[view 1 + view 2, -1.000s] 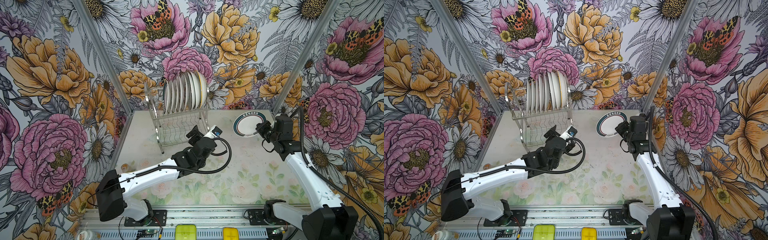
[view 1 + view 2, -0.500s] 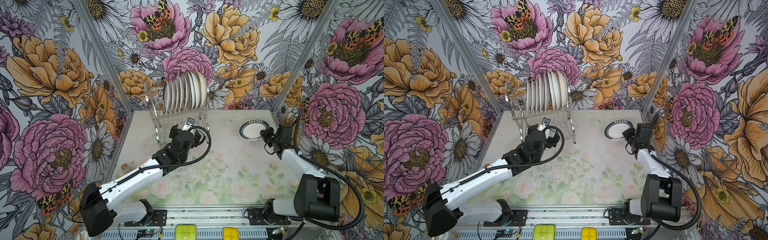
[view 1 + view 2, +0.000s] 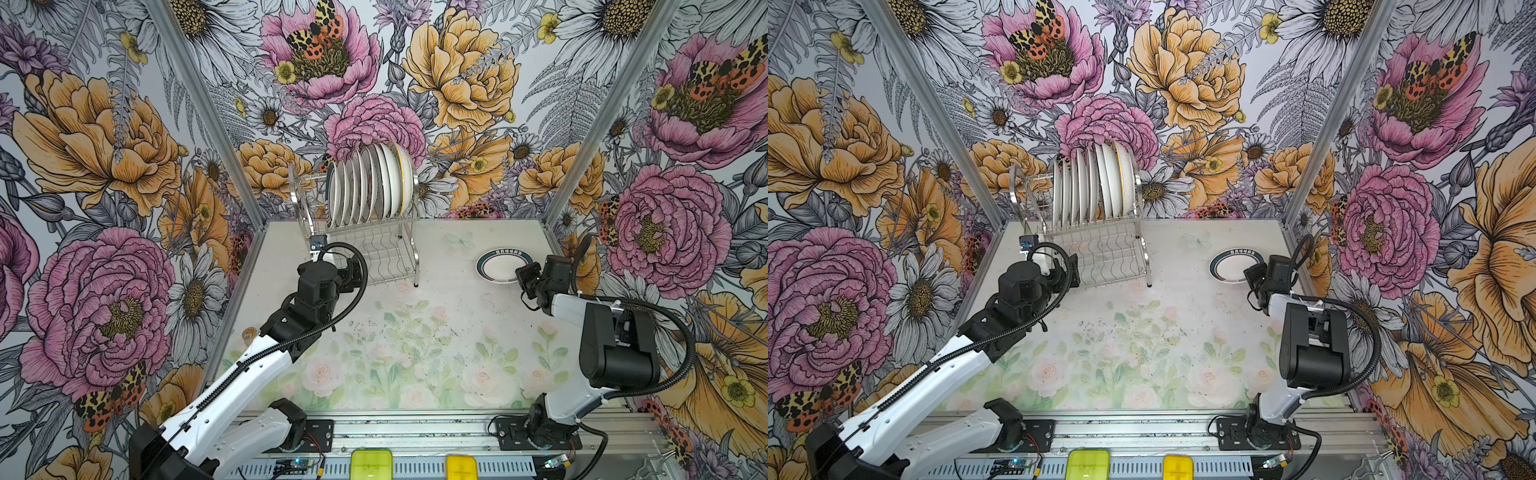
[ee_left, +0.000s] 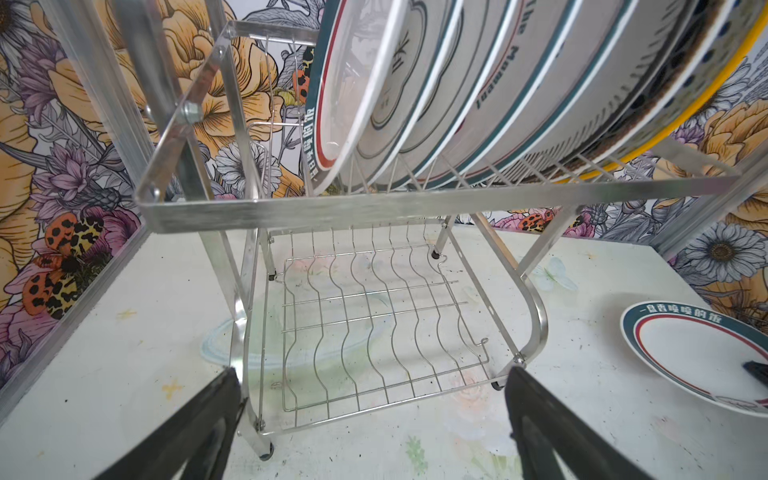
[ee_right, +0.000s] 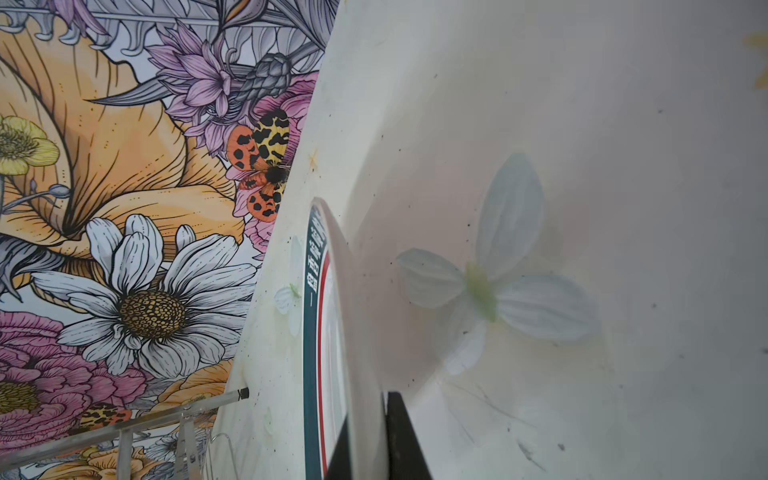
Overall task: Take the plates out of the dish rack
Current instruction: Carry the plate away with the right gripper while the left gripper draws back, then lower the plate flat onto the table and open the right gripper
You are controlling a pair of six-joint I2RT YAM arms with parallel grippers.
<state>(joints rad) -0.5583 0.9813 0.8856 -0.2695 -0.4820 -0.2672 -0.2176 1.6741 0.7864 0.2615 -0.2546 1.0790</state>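
The dish rack [image 3: 409, 253] [image 3: 1142, 249] [image 4: 374, 203] stands at the back of the table. Several plates [image 3: 370, 183] [image 3: 1092, 183] [image 4: 498, 83] stand upright in its upper tier, and its lower shelf is bare. My left gripper [image 3: 353, 270] [image 4: 372, 378] hangs open, high in front of the rack's lower shelf, with nothing between its fingers. A teal-rimmed plate [image 3: 500, 266] [image 3: 1233, 266] [image 4: 685, 353] [image 5: 324, 332] is held tilted and low over the back right of the table. My right gripper [image 3: 524, 279] [image 3: 1252, 276] [image 5: 368, 419] is shut on its near rim.
Floral walls close in the table on three sides, and the right wall runs just behind the right arm. A metal rail with two yellow blocks [image 3: 372, 463] runs along the front edge. A small brown object [image 3: 250, 332] sits by the left wall.
The right arm has brought the teal-rimmed plate down to hang low over the back right. The left arm has swung leftward to the front of the rack.
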